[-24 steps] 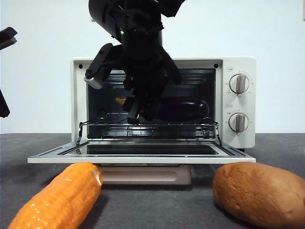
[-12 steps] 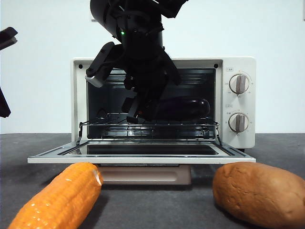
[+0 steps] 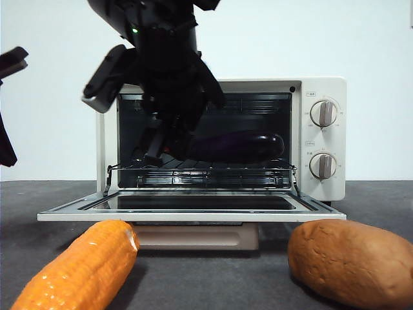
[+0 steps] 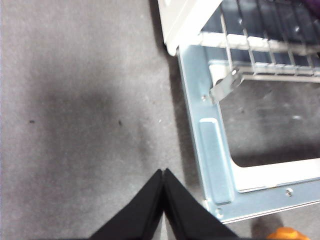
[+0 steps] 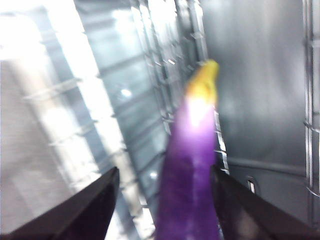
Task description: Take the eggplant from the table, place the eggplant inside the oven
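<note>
Nearest the camera, at the front edge of the worktop (image 3: 213, 284), an orange corn cob (image 3: 80, 268) is seen toward the left corner and a brown potato-like lump (image 3: 352, 261) toward the right. Neither belongs to the task.

Behind them the oven (image 3: 322, 87) stands with its door (image 3: 193, 208) dropped flat. The left claw (image 4: 163, 205) is clenched with nothing in it and hangs over bare worktop beside the door's left corner, waiting.

Further in, the eggplant (image 3: 242, 146) is found lying lengthwise on the wire rack (image 3: 200, 173) inside the oven, toward the right side of the cavity. The right claw (image 5: 165, 200) is held at the mouth of the oven, released: its jaws are spread to either side of the eggplant, and no contact can be made out in the blurred right wrist view. The yellowish stem end (image 5: 204, 80) points toward the left side wall.

The eggplant is judged light and fairly firm, but its glossy skin is probably slippery. If it must be taken again, the thick middle of the body would be the better hold, not the tapering stem end.
</note>
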